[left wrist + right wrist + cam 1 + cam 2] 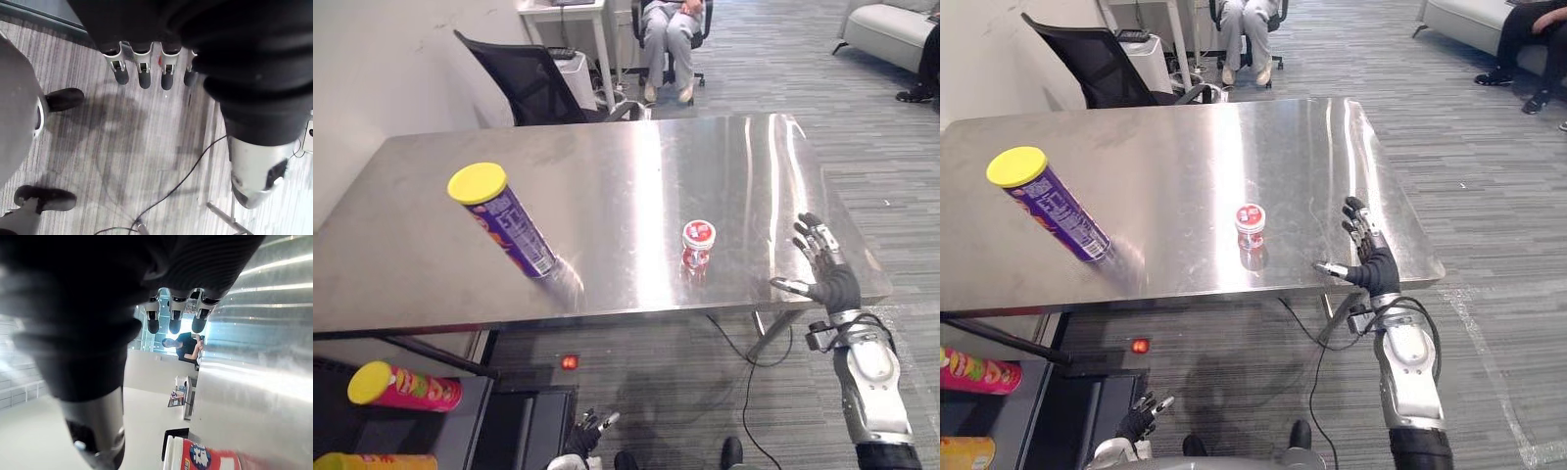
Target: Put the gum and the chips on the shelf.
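Gum: looks light, rigid; pinch sides.
Chips: probably slick tube; wrap midway.
Right hand: beside gum, fingers spread.

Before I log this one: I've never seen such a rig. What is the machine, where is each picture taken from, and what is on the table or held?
It is a humanoid robot with two arms ending in fingered hands. Two pictures come from the eyes of its head camera, looking down; the other two from a camera on each wrist, looking along that hand. On the steel table stand a yellow-lidded purple chips can and a small gum tub. The right hand is open by the table's near right corner; the left hand hangs open below the table. Neither holds anything. A pink chips can lies on the shelf, lower left.
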You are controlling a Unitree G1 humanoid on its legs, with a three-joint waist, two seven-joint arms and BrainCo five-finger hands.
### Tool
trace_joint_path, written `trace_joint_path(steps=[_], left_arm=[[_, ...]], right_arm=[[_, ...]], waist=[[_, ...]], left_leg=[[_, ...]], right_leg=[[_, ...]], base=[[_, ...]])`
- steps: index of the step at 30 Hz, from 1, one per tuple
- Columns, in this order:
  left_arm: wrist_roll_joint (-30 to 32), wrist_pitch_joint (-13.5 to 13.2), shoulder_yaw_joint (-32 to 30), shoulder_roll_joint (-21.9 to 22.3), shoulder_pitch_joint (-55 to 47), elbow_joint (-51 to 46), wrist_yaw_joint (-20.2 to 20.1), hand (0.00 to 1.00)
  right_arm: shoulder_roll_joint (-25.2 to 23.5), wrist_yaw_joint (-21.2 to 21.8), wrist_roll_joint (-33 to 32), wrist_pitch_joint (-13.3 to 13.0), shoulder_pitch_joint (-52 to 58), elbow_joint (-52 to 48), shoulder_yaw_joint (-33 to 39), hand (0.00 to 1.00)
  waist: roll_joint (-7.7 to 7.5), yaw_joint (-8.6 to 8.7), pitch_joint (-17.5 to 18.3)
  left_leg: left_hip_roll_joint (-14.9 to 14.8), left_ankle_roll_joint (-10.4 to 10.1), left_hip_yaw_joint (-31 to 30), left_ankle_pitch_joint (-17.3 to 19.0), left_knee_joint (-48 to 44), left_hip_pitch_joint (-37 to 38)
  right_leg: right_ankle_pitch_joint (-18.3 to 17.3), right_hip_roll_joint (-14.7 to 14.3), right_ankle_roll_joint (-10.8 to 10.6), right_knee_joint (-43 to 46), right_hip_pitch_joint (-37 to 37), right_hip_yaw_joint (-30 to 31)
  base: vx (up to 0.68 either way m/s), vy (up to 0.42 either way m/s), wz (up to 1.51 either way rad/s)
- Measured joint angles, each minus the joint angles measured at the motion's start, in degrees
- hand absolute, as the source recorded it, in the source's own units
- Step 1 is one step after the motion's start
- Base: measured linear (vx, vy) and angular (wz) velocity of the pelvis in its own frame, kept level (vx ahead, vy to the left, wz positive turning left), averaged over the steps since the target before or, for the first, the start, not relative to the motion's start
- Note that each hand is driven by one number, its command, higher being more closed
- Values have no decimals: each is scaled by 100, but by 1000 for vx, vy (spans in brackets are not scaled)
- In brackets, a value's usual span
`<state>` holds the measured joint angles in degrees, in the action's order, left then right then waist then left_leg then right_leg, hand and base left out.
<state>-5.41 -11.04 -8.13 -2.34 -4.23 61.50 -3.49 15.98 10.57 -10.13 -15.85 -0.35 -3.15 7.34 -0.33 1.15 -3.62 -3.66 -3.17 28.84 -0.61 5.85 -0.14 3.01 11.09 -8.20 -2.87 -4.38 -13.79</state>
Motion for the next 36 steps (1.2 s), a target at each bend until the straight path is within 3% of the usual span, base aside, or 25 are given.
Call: trace_joint_path(steps=[24, 36], left_arm=[[-12, 39, -4, -59, -49, -53, 81, 0], [-24, 33, -7, -59, 7, -121, 87, 0]], right_arm=[[-11, -321, -4, 146, -1337, 1302, -554, 0], [-24, -128, -4, 152, -1544, 1303, -1108, 0]], waist=[[39, -302, -253], [48, -352, -448]], left_leg=[[42, 24, -455, -55, 5, -172], [41, 23, -554, -59, 6, -195]], right_leg=[[-2, 14, 4, -153, 194, -474], [-2, 3, 3, -216, 269, -582]], base=[[-10, -27, 9], [-8, -17, 3]])
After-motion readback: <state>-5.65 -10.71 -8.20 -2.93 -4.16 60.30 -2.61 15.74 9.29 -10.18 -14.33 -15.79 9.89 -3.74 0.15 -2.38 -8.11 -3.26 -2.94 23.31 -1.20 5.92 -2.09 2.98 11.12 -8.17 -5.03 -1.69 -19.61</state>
